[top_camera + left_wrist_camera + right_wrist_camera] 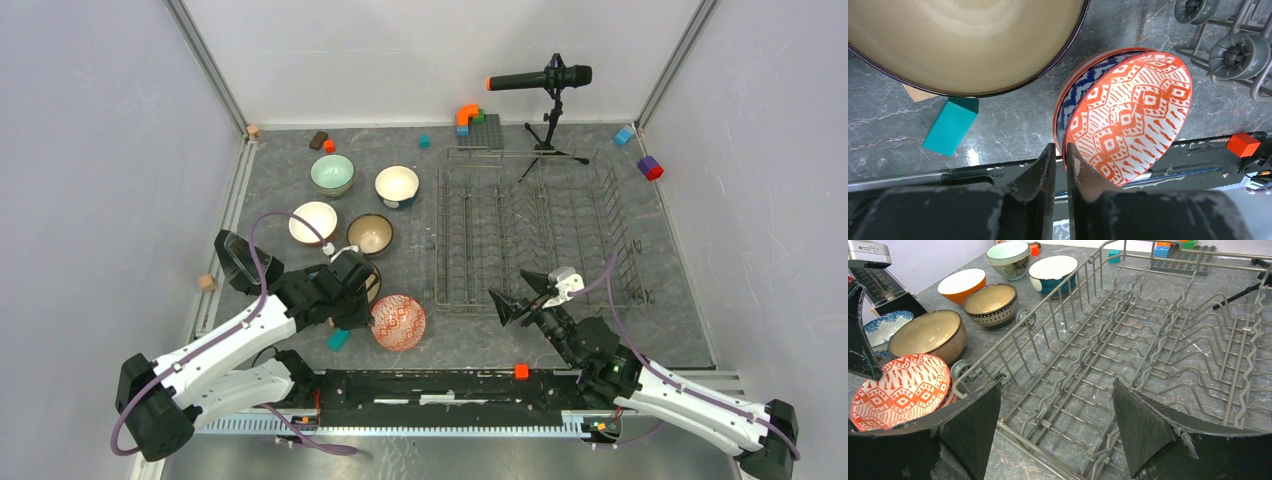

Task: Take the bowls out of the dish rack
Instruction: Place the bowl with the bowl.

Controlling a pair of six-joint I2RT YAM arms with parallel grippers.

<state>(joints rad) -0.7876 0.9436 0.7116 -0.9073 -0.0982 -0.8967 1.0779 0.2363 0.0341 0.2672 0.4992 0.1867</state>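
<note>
The red-white patterned bowl rests tilted on other patterned bowls left of the dish rack. My left gripper is shut on its near-left rim. The brown bowl sits right behind it. Farther back stand the dark striped, orange, teal and pale green bowls. A blue-white bowl lies by the left arm. My right gripper hangs open over the rack's near edge, holding nothing. No bowl shows in the rack.
A microphone on a tripod stands at the rack's back edge. Left of it is a grey studded plate with blocks. A teal block lies by the held bowl, an orange block on the front rail. Walls enclose the table.
</note>
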